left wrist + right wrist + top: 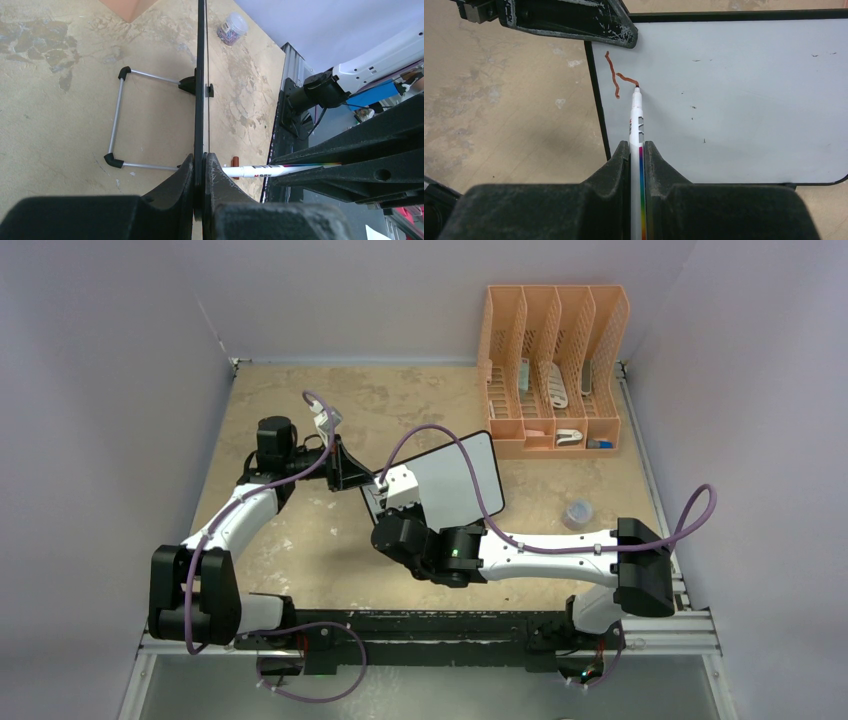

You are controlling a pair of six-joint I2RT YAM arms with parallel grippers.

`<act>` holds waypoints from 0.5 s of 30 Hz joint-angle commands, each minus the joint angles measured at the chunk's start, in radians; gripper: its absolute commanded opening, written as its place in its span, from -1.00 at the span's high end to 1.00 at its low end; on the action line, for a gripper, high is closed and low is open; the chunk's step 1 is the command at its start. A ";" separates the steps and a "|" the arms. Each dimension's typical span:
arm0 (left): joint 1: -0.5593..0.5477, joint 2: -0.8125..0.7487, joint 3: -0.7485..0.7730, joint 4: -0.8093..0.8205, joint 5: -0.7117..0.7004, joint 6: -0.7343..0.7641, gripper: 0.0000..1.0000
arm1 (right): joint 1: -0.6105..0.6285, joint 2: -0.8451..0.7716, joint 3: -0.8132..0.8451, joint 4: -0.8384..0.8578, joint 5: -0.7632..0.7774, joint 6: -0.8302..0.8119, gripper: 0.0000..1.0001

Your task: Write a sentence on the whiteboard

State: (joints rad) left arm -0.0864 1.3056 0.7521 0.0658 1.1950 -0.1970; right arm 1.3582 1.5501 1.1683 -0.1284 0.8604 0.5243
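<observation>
Right gripper (637,146) pinches white rainbow-striped marker (636,107), axis 6-to-12 o'clock, tip touching white black-framed whiteboard (734,100); blank surface lies at 3 o'clock; left gripper (201,161) pinches board edge.

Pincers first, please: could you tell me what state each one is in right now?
Left pincer: closed, gripping the whiteboard by its edge.
Right pincer: closed, holding the marker.

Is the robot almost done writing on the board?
No, it has barely started. Done: the left gripper clamps the edge of the whiteboard, and one red-brown squiggle is drawn near its corner. In hand: the right gripper holds the marker, tip on the board. Left: nearly all the words.
</observation>
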 commanded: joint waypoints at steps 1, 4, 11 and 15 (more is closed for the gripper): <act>-0.022 0.011 0.016 -0.018 0.035 0.027 1.00 | -0.018 -0.018 -0.006 -0.035 0.000 0.023 1.00; -0.023 0.012 0.017 -0.018 0.036 0.027 1.00 | -0.018 -0.019 -0.006 -0.042 -0.003 0.026 1.00; -0.023 0.012 0.018 -0.017 0.036 0.027 1.00 | -0.018 -0.013 -0.002 -0.060 -0.013 0.032 1.00; -0.023 0.012 0.018 -0.017 0.037 0.027 1.00 | -0.017 -0.013 0.001 -0.068 -0.015 0.035 1.00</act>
State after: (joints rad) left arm -0.0864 1.3071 0.7532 0.0658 1.1950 -0.1970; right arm 1.3582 1.5501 1.1683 -0.1627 0.8394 0.5362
